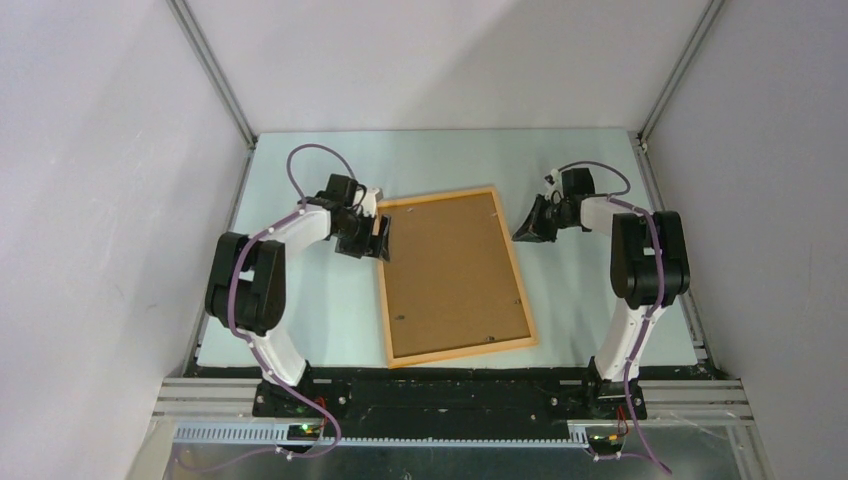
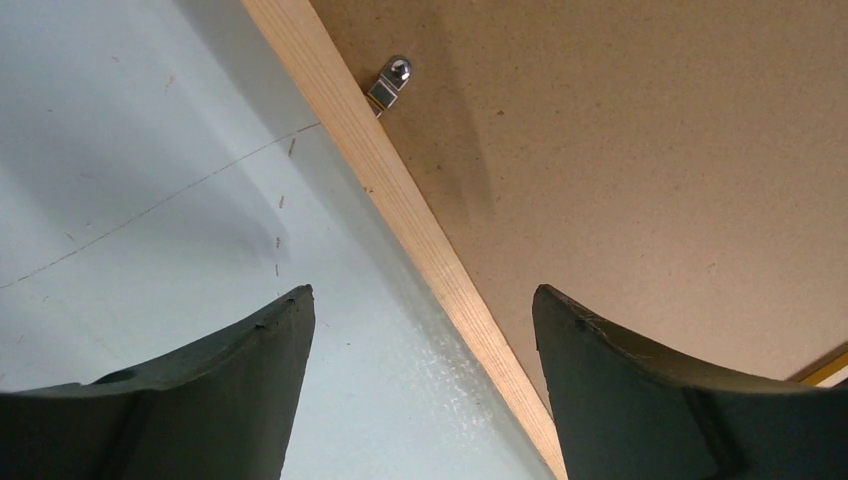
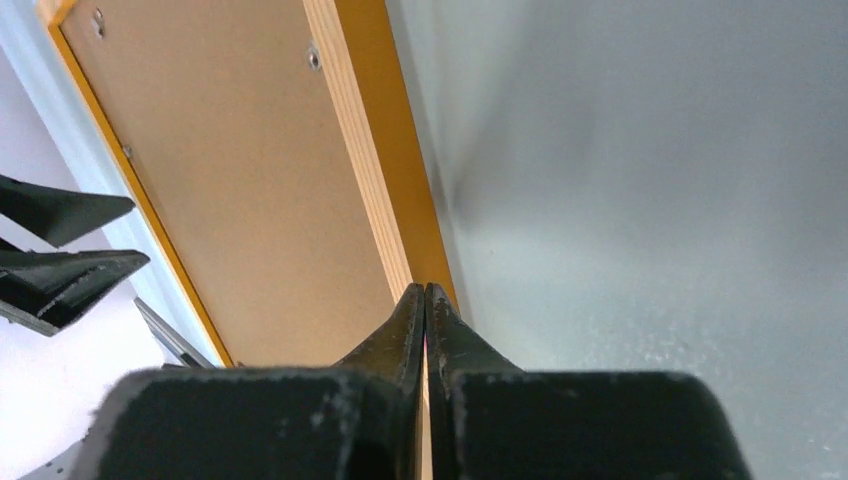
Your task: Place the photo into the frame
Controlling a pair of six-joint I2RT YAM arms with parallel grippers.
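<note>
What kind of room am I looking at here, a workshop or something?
Likely a robot test booth in a lab: left arm and right arm bolted to a metal rail, plain white walls boxing in the table, a picture frame lying back-up.

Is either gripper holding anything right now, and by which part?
Nothing is held. The left gripper is open over the left rail of the frame; the right gripper is shut, empty, at its right edge.

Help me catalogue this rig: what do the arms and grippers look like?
The left arm and right arm have white links with black joints, each trailed by a purple cable. The left gripper and right gripper have matte black, curved, tapering fingers.
</note>
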